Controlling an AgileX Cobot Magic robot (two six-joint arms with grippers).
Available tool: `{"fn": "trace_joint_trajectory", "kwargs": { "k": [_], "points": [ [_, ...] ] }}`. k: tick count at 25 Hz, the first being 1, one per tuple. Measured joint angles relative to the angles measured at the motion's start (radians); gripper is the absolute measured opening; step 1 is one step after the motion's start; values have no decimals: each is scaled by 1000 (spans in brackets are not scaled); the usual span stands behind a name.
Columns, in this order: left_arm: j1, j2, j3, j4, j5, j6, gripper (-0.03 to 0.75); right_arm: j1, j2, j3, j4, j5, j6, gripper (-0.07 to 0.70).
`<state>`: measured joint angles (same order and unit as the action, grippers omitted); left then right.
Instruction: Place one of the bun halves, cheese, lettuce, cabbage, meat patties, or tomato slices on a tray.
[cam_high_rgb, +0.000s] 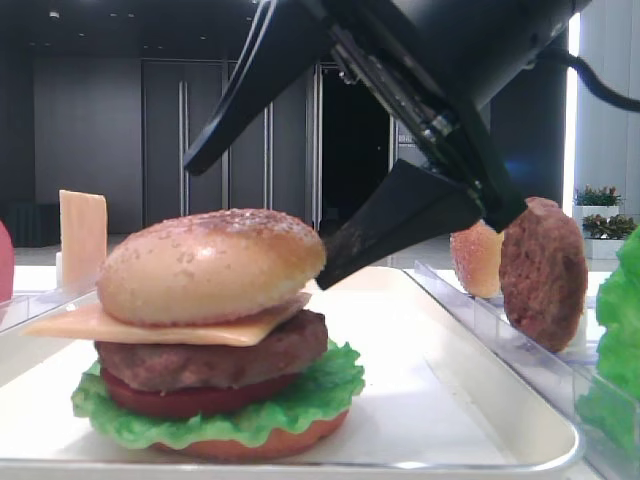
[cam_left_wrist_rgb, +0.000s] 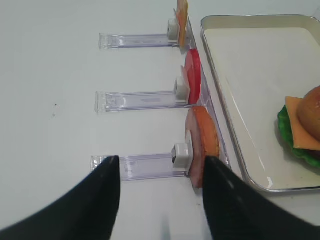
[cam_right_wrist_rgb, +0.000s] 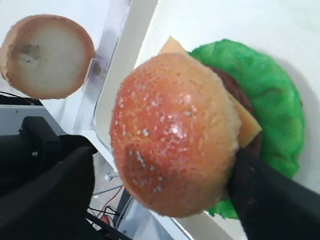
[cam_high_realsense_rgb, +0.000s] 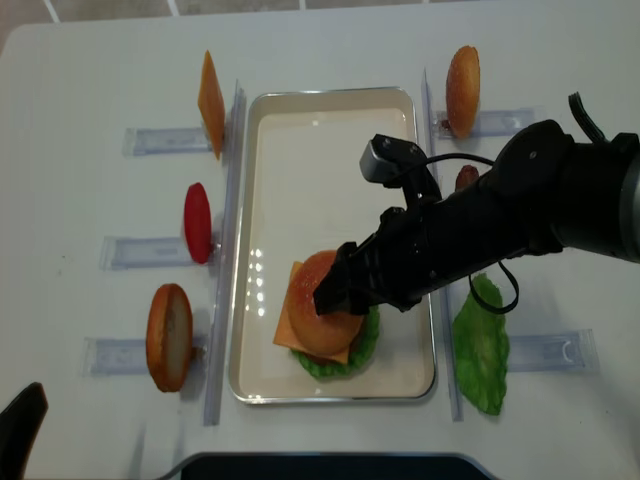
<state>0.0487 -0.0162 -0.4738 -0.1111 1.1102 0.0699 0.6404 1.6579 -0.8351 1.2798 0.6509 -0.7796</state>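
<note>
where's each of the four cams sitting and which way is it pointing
Low exterior view: at tray level, looking sideways at the stacked burger, top bun uppermost; right claw open around it.
Right wrist view: on the right arm, looking down on the bun; dark fingers either side.
Left wrist view: on the left arm, facing the clear racks beside the tray; left claw open, empty.
Overhead view: straight down on the table; right arm over the tray.
All share the burger.

The white desk (cam_high_realsense_rgb: 90, 70) carries the white tray (cam_high_realsense_rgb: 330, 110) at centre, with clear slotted racks (cam_high_realsense_rgb: 140, 250) on both sides.
</note>
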Motion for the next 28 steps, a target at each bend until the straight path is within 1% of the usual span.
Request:
{"fn": "trace_joint_trajectory", "kwargs": {
  "k": [2, 7, 10, 11, 12, 16, 18, 21, 28],
  "points": [
    [0, 0, 0, 0, 0, 0, 409, 0, -11, 0, -30, -11, 18, 556],
    [0, 0, 0, 0, 0, 0, 409, 0, -61, 0, -165, -52, 109, 559],
    [0, 0, 0, 0, 0, 0, 409, -2, -100, 0, -243, -52, 162, 559],
    [0, 0, 0, 0, 0, 0, 409, -4, -116, 0, -269, -41, 177, 559],
    [0, 0, 0, 0, 0, 0, 409, -11, -131, 0, -293, -41, 195, 559],
    [0, 0, 0, 0, 0, 0, 409, -65, -210, 0, -402, -32, 266, 559],
    [0, 0, 0, 0, 0, 0, 409, -106, -254, 0, -463, -11, 306, 559],
    [0, 0, 0, 0, 0, 0, 409, -186, -318, 0, -560, 40, 360, 559],
    [0, 0, 0, 0, 0, 0, 409, -395, -459, 0, -741, 173, 431, 559]
  ]
}}
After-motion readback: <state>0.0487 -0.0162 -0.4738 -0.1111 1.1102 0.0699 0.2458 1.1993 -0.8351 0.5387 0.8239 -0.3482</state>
